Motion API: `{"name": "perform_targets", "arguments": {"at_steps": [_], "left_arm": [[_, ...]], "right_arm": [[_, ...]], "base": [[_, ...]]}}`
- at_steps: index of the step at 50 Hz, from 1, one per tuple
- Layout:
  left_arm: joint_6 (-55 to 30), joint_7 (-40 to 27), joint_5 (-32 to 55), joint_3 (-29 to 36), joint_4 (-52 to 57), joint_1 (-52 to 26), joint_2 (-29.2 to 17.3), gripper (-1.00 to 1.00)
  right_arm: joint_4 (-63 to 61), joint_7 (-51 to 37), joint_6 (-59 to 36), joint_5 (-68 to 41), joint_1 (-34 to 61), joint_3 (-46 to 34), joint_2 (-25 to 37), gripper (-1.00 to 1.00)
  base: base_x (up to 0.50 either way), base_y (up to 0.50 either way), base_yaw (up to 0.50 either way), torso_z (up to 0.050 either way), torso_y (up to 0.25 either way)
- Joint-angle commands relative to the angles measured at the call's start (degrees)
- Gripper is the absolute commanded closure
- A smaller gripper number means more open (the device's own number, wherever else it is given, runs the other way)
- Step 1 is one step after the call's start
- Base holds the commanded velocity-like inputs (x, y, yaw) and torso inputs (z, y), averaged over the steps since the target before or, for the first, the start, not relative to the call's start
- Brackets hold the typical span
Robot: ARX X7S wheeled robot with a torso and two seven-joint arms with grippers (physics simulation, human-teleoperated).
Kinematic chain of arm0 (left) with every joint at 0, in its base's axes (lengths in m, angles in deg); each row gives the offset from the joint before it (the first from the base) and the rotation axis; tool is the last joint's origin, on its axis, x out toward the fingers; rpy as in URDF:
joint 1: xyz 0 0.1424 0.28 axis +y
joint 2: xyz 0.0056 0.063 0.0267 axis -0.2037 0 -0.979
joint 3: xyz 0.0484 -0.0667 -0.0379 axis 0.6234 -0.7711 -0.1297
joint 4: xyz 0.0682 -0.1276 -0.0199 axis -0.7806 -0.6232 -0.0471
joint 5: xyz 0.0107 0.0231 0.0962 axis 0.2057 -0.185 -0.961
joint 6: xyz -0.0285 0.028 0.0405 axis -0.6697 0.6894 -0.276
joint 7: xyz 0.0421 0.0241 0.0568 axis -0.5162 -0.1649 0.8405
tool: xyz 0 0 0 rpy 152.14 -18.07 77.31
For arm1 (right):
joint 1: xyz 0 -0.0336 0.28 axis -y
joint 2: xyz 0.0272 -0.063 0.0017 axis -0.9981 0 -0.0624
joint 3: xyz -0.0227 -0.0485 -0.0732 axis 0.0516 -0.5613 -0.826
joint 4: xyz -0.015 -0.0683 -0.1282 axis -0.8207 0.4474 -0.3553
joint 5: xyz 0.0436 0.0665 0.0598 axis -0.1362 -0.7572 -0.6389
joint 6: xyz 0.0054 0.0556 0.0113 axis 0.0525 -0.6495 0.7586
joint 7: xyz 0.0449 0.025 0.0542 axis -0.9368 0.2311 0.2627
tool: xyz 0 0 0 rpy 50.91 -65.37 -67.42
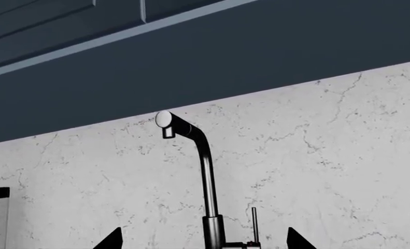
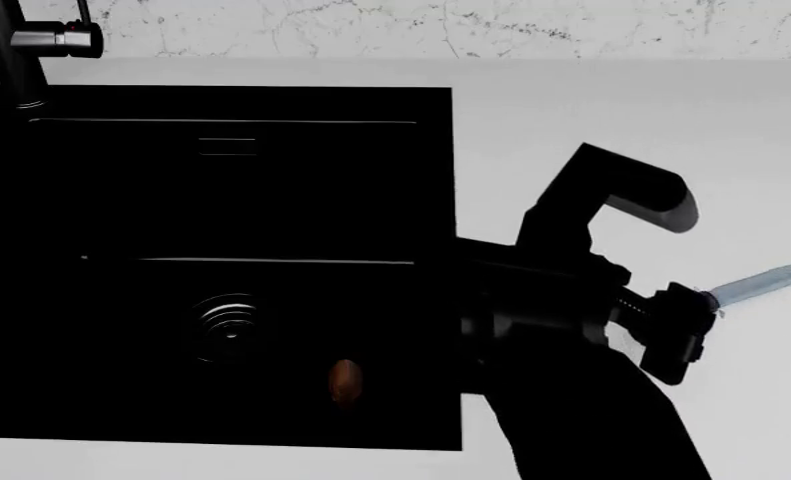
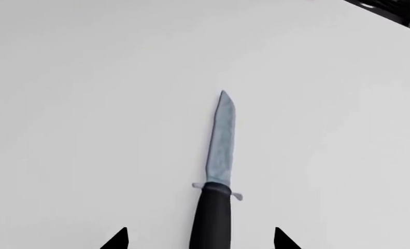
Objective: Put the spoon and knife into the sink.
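Observation:
The knife (image 3: 221,150) lies flat on the white counter, right of the sink, its silver blade (image 2: 765,283) pointing away from my right gripper (image 2: 673,335). In the right wrist view that gripper (image 3: 200,239) is open, its two fingertips (image 3: 119,239) wide apart on either side of the black handle without touching it. The spoon (image 2: 346,382) shows as a reddish-brown oval bowl on the floor of the black sink (image 2: 128,200), near the front wall and right of the drain (image 2: 228,325). My left gripper (image 1: 205,239) is open with nothing in it, facing the faucet (image 1: 203,166); it is out of the head view.
The dark faucet (image 2: 22,50) stands at the sink's back left corner, against a marbled white backsplash (image 1: 329,155). Dark cabinets (image 1: 87,31) hang above it. White counter (image 2: 609,110) runs to the right of the sink and along its front edge.

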Motion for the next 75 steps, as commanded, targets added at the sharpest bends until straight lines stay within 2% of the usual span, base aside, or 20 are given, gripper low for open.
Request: {"name": "perform_targets", "arguments": {"at_steps": [1, 29, 30, 52, 67, 75], "left_arm": [[0.2, -0.1, -0.1, 0.4, -0.5, -0.2, 0.0, -1.00], [0.4, -0.6, 0.3, 0.4, -0.9, -0.2, -0.2, -1.00], [0.5, -0.6, 0.3, 0.4, -1.0, -0.1, -0.2, -1.00], [-0.3, -1.2, 1.1, -0.4, 0.9, 1.0, -0.6, -1.00], [-1.1, -1.6, 1.5, -0.7, 3.0, 1.7, -1.0, -1.00], [-1.5, -1.8, 1.6, -0.9, 3.6, 1.9, -1.2, -1.00]], "right_arm": [[0.8, 0.0, -1.1, 3.4, -0.8, 3.9, 0.0, -1.00], [1.1, 0.6, -2.3, 5.6, -1.7, 7.8, 0.0, -1.00], [1.2, 0.6, -2.2, 5.5, -1.7, 8.0, 0.0, 1.00], [-0.6, -0.1, 0.0, 7.4, -0.1, 8.3, 0.1, 1.00], [-22.8, -10.3, 6.4, 10.5, 2.6, 8.5, 9.9, 1.00], [-29.7, -13.6, 8.7, 12.2, 4.2, 7.0, 12.3, 1.00]], "base": [[0.00, 0.00, 0.00, 0.000, 0.000], [0.00, 0.00, 0.00, 0.000, 0.000], [0.00, 0.00, 0.00, 0.000, 0.000], [0.00, 0.00, 0.00, 0.000, 0.000], [0.00, 0.00, 0.00, 0.000, 0.000], [0.00, 0.00, 0.00, 0.000, 0.000]]}}
